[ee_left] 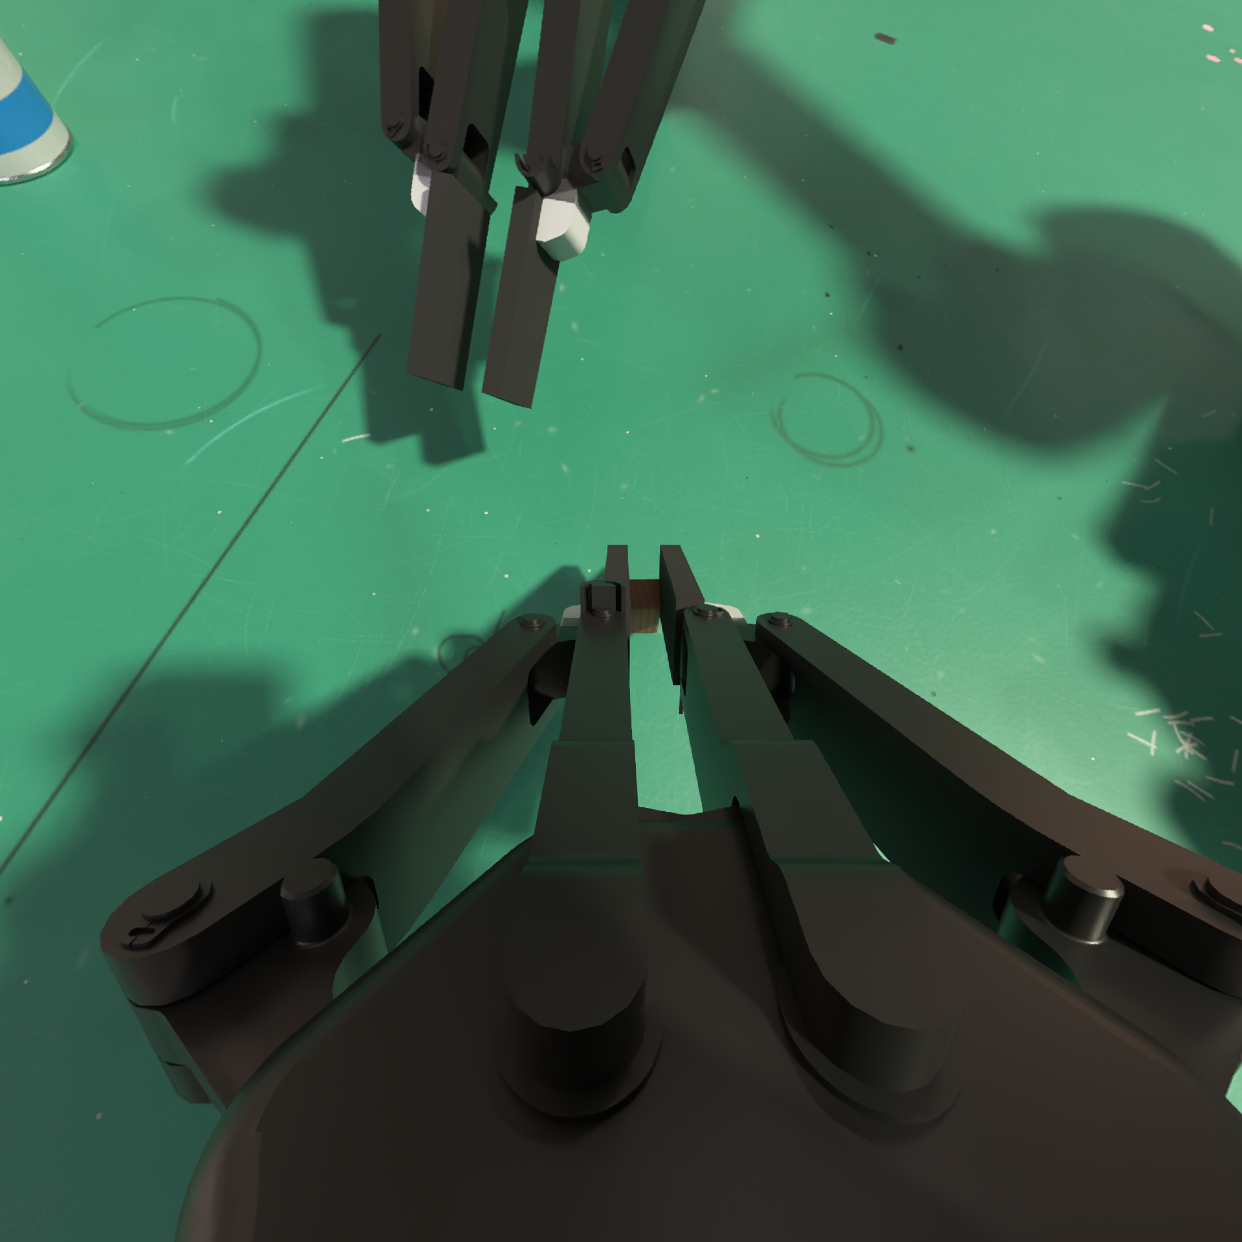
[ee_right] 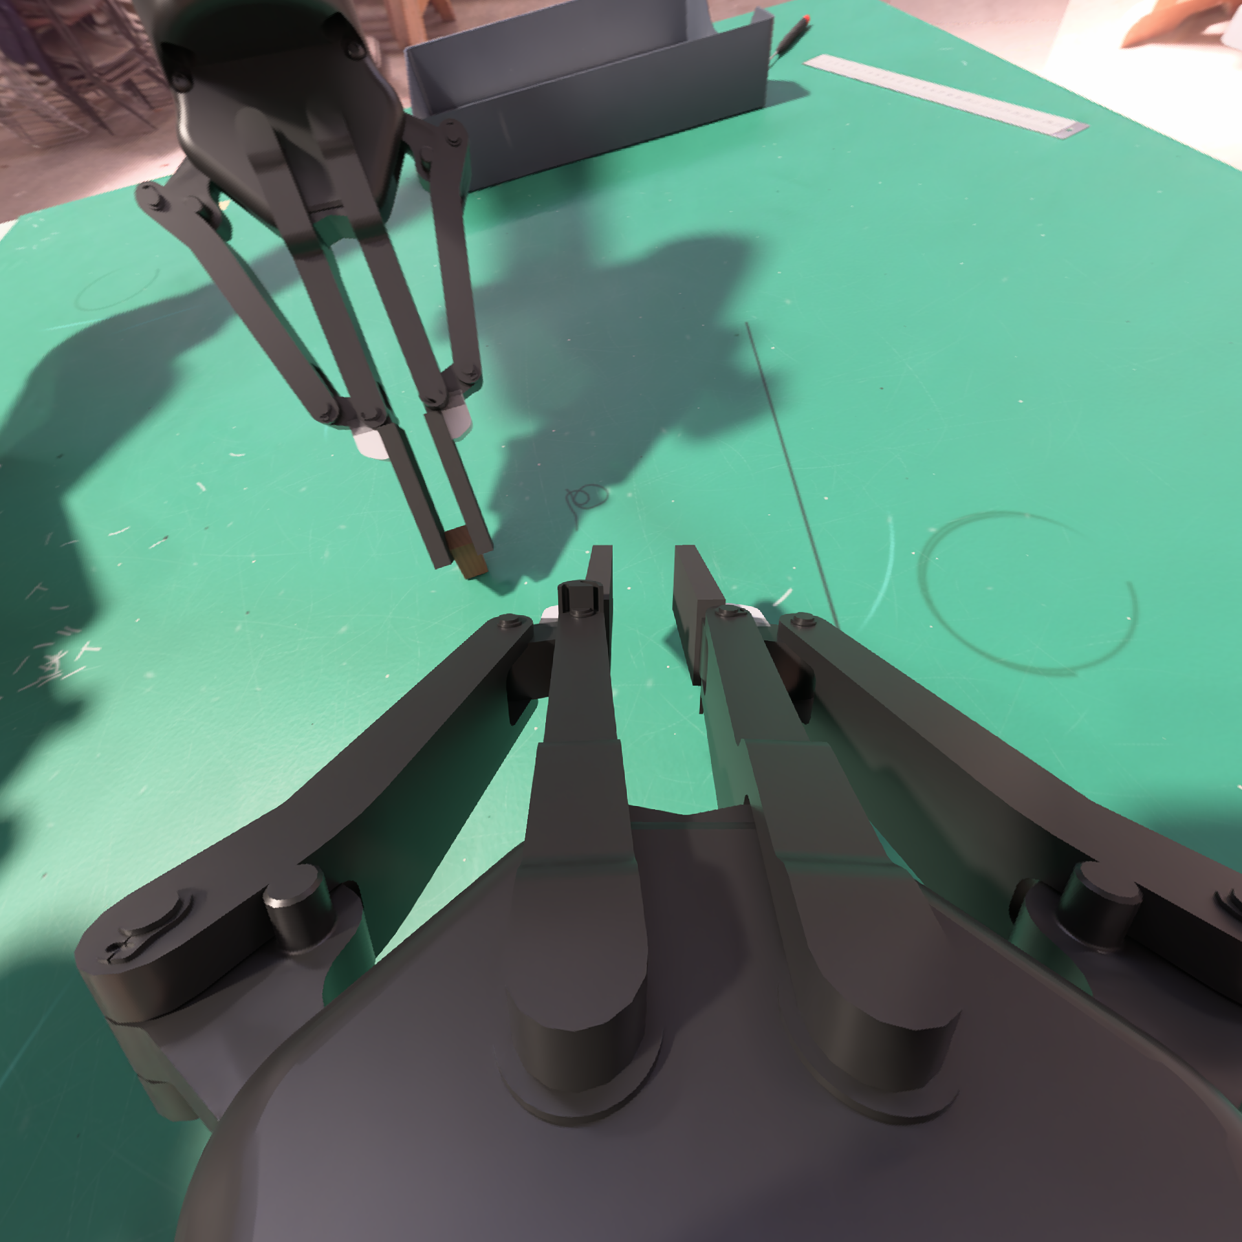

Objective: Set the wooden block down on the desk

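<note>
The wooden block is a small light-brown piece pinched between the fingertips of my left gripper, which is shut on it. In the right wrist view the left gripper points steeply down and holds the block upright, its lower end at or just above the green desk mat. My right gripper is empty, its fingers a narrow gap apart, low over the mat just right of the block. It also shows in the left wrist view, hanging from the top.
A grey open box stands at the mat's far edge, with a metal ruler and a red-tipped pen to its right. A blue and white cup stands at the far left of the left wrist view.
</note>
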